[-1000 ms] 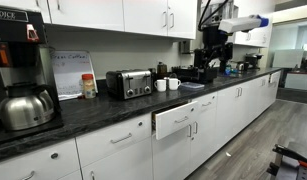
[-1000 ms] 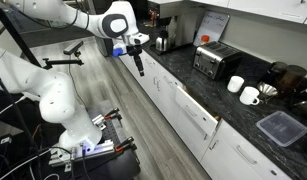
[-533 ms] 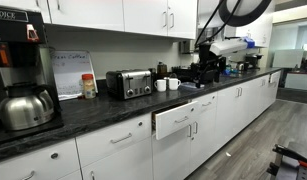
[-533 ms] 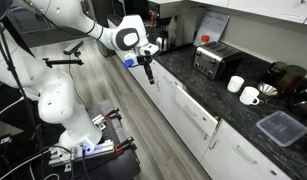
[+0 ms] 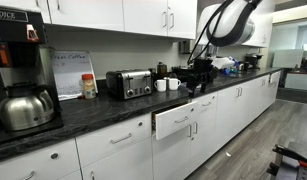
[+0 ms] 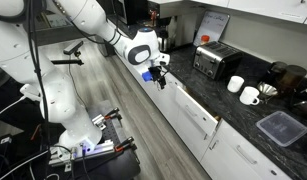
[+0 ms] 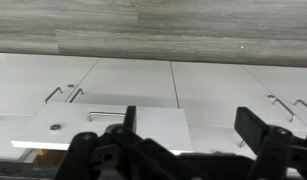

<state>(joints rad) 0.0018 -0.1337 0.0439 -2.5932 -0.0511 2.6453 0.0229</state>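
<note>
The black two-finger gripper on the white jointed robot arm now hangs lower and further along the cabinet fronts, off the grey wooden floor and nearer the half-open white drawer; in an exterior view the arm arches higher

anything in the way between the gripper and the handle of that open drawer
Nothing visible does. In the wrist view the open gripper looks straight at the open drawer and its handle, with no object between. In an exterior view the gripper hangs in free air beside the counter edge, apart from the drawer.
</note>
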